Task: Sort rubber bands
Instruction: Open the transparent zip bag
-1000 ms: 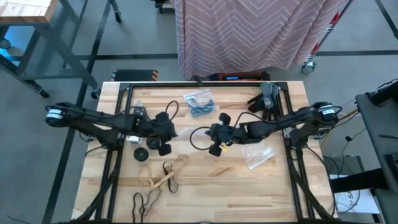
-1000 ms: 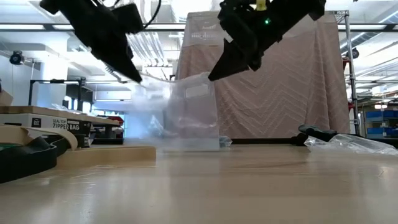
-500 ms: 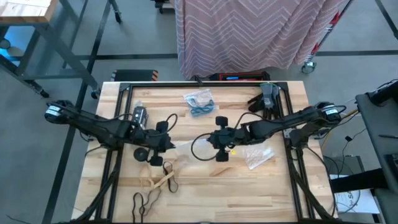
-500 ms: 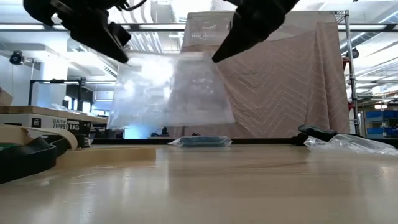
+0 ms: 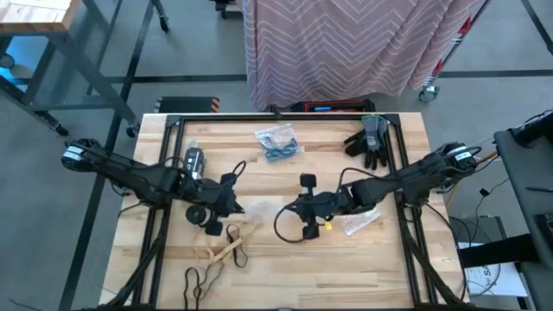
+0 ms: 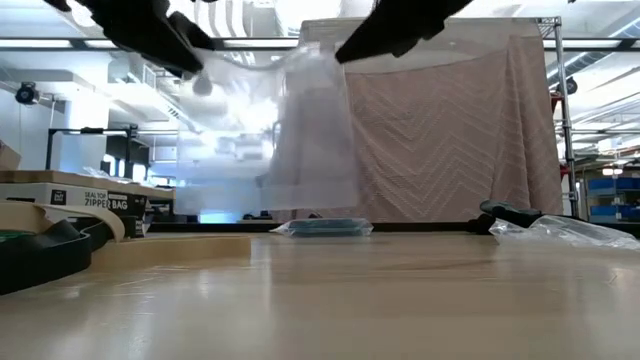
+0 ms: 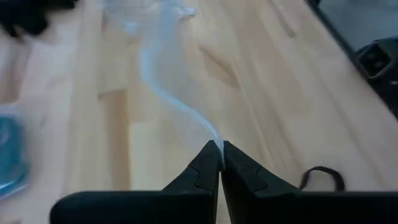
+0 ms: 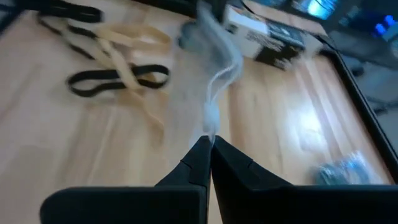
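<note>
Three clear plastic bags (image 5: 259,208): one held up, one on the table, one holding blue bands. Loose rubber bands (image 5: 226,250): uncountable. One glove pair (image 5: 370,138).

The clear plastic bag (image 6: 290,125) is now lifted higher above the table (image 6: 400,300) and stretched wider than a second ago; the left tool (image 5: 235,206) and right tool (image 5: 291,207) are moved nearer the table's front edge; the right tool is shifted upward, away from the table.
</note>
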Controlling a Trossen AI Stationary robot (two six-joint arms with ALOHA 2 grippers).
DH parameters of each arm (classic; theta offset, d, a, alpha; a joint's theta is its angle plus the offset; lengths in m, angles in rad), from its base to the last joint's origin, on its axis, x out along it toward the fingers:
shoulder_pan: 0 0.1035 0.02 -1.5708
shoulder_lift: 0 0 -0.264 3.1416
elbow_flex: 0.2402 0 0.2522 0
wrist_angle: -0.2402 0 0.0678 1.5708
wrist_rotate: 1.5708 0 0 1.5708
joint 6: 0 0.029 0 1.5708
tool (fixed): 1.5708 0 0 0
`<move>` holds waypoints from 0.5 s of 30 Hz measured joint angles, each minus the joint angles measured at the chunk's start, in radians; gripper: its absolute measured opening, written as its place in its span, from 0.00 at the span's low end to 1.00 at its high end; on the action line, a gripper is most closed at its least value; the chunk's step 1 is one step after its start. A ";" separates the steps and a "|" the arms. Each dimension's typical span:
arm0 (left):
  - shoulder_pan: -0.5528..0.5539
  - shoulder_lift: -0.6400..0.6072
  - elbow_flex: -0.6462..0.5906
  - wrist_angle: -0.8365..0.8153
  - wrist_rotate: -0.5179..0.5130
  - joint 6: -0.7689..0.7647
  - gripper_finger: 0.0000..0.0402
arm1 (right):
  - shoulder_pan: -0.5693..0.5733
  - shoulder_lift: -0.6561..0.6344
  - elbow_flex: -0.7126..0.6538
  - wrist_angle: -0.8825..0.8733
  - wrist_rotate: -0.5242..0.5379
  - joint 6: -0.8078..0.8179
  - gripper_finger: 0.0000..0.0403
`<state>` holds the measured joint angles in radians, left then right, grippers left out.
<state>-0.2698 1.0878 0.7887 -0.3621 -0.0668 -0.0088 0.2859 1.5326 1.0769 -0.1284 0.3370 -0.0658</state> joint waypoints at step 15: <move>-0.066 0.001 0.000 0.045 0.107 0.011 0.00 | 0.020 -0.007 0.000 -0.033 0.072 -0.014 0.00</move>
<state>-0.3363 1.0885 0.7887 -0.3173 0.0398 0.0024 0.3058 1.5253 1.0767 -0.1610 0.4091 -0.0799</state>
